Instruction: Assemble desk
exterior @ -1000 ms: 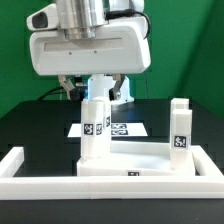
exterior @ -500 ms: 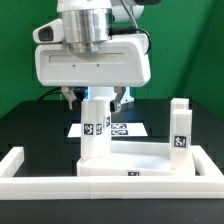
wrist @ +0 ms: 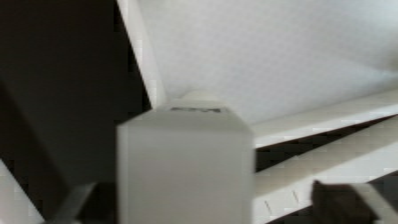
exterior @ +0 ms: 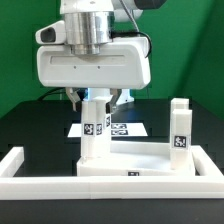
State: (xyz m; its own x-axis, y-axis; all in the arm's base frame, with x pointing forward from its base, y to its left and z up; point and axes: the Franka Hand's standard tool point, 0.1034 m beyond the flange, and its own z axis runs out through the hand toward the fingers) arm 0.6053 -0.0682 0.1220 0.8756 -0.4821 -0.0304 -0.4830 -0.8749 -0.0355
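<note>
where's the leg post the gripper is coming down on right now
In the exterior view, that leg post stands upright at the desk panel's left corner, under the gripper, just in front of the marker board.

a white rectangular desk panel [exterior: 130, 165] with a raised rim lies flat on the black table. two short square white leg posts stand upright on it: one [exterior: 94, 128] at the exterior view's left corner, one [exterior: 180, 125] at the right corner. each post bears a small black-and-white tag; another tag marks the panel's front edge.
</note>
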